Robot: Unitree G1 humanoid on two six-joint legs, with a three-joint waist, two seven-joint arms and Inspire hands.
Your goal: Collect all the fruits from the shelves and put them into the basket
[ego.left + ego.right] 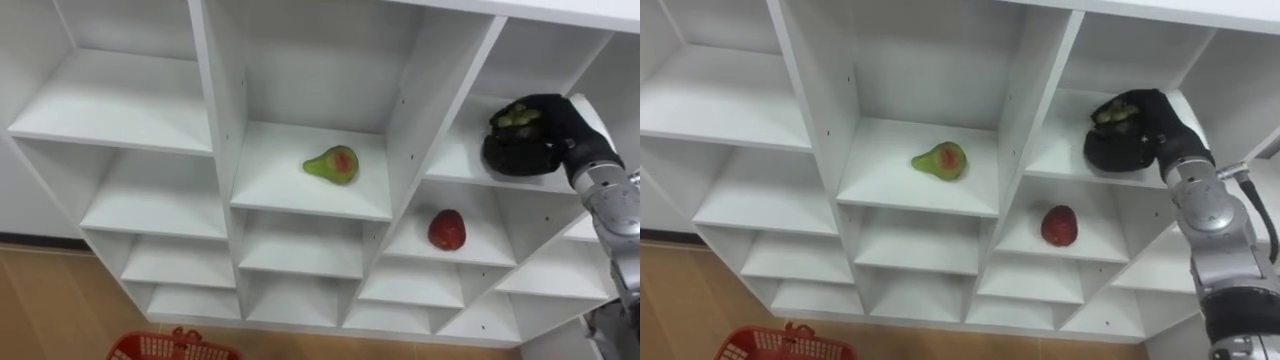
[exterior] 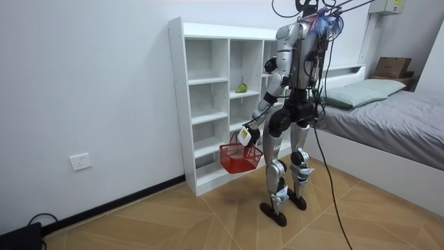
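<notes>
Right hand (image 1: pixel 535 135), black, fingers clenched round a dark fruit with a green cap (image 1: pixel 515 117) in the upper right bay of the flat-panel white closet (image 1: pixel 215 120). Smooth green-red pear (image 1: pixel 332 164) in the closet's middle bay, round red apple (image 1: pixel 447 230) one bay lower on the right. Room view adds: left hand (image 2: pixel 244 136) gripping an open-lattice red basket (image 2: pixel 239 160) at the closet front.

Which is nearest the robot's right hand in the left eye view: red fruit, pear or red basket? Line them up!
1. The red fruit: shelf just below the right hand, which grips a dark fruit with a green cap.
2. The pear: middle column, to its left.
3. The red basket: far lower left, hanging from the left hand.
</notes>
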